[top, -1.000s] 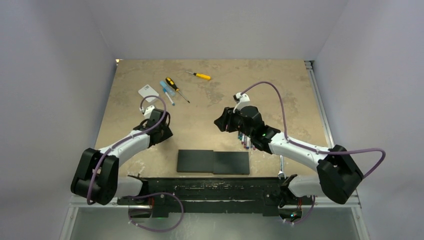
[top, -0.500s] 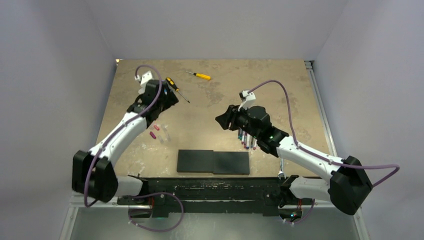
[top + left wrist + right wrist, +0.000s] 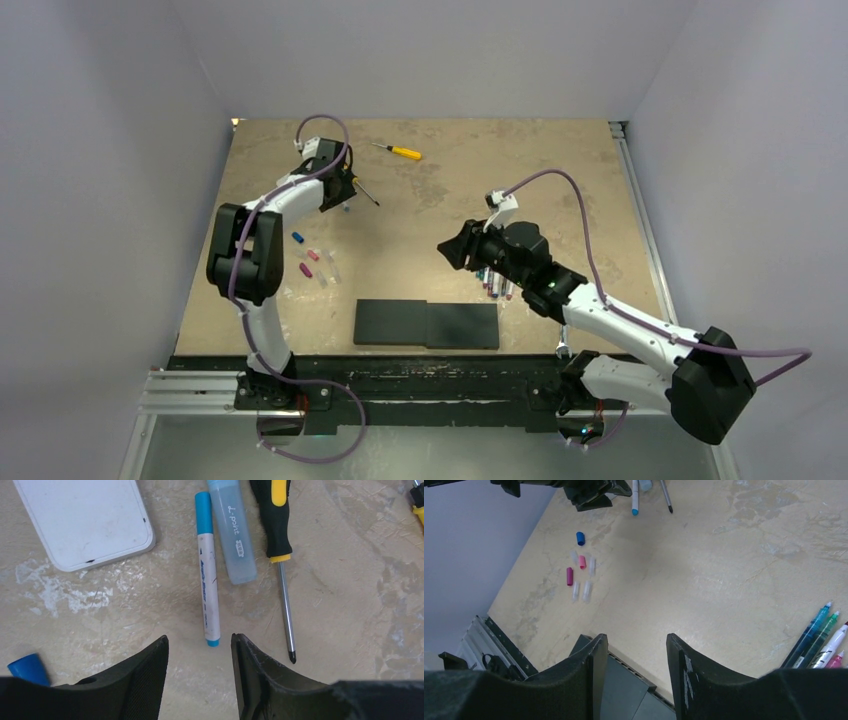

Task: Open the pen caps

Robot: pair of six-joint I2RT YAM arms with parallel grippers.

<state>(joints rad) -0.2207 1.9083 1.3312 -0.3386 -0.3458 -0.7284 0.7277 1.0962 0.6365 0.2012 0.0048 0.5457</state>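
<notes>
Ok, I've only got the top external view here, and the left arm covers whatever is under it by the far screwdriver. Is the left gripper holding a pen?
Observer: No. The left wrist view shows the left gripper open and empty, with a white pen lying flat just beyond its fingertips.
Operator: Is that pen capped?
Observer: Yes. Its light blue cap is on, at the end away from the gripper.
Operator: And the right gripper?
Observer: The right wrist view shows the right gripper open, with nothing between its fingers.
</notes>
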